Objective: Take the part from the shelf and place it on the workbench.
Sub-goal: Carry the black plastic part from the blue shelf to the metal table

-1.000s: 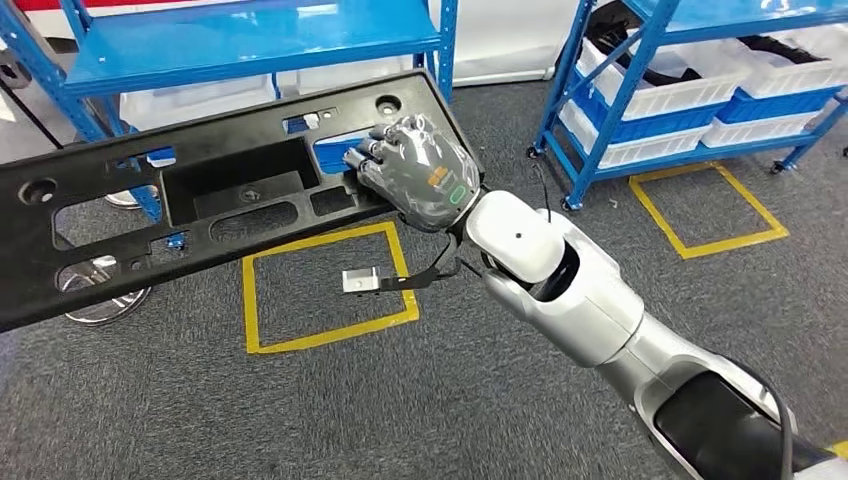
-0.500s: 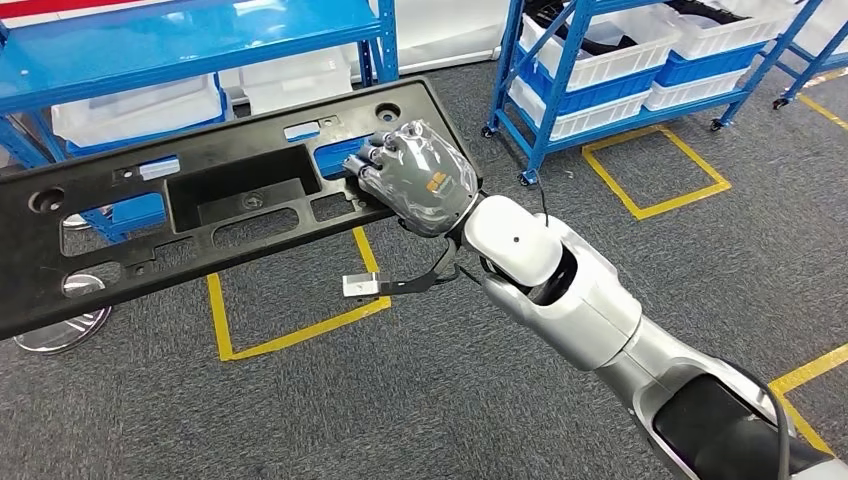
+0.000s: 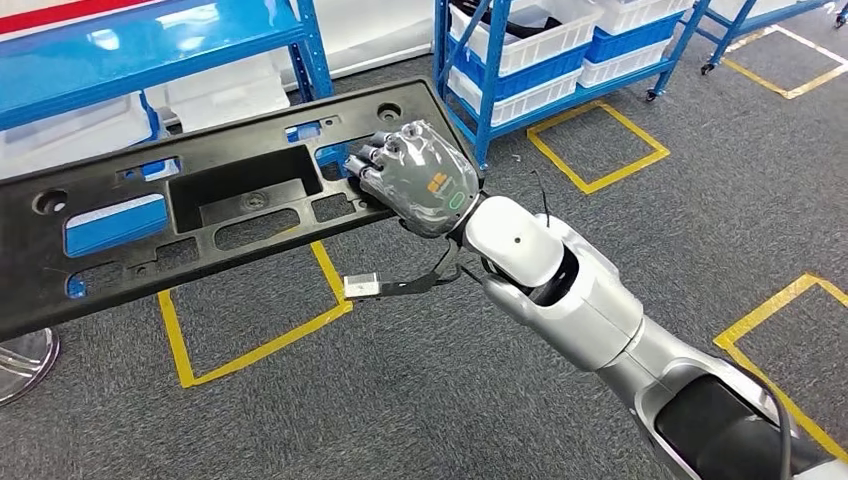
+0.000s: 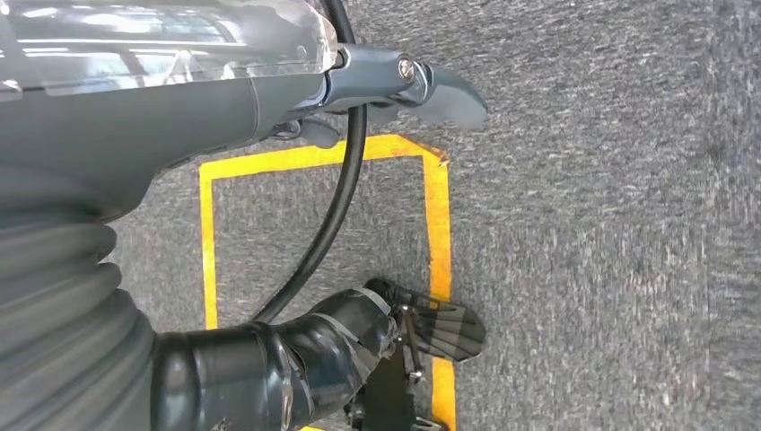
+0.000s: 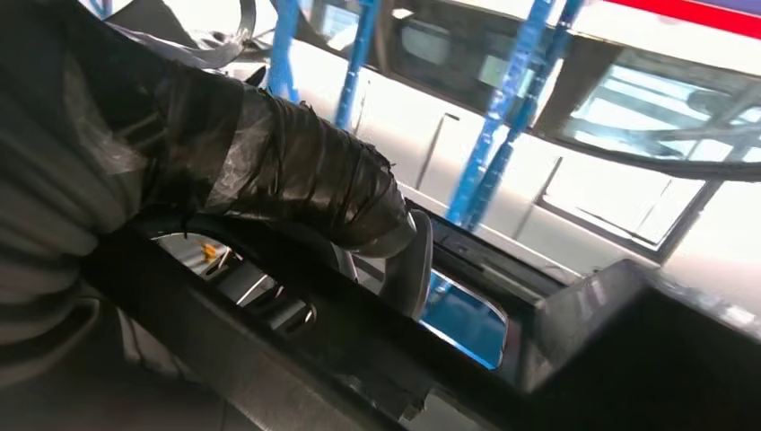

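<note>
The part (image 3: pixel 200 215) is a long black plastic panel with several cut-outs, carried roughly level above the floor and reaching to the picture's left edge in the head view. My right hand (image 3: pixel 415 180) grips its right end, fingers curled over the panel's edge. In the right wrist view the taped thumb (image 5: pixel 296 180) wraps around the black panel (image 5: pixel 359 359). My left hand (image 4: pixel 224 99) hangs over the carpet in the left wrist view, its thumb (image 4: pixel 305 359) and fingers (image 4: pixel 440 94) apart with nothing between them.
A blue shelf (image 3: pixel 150 45) stands behind the panel. A second blue rack (image 3: pixel 480 90) with white and blue bins (image 3: pixel 540 45) is at the back right. Yellow tape squares (image 3: pixel 250 335) (image 3: pixel 600 150) mark the grey carpet. A round metal base (image 3: pixel 20 360) sits at far left.
The whole picture has shifted: shelves and floor squares slide to the left, so the camera has turned. The right hand and the panel keep the same place in view.
</note>
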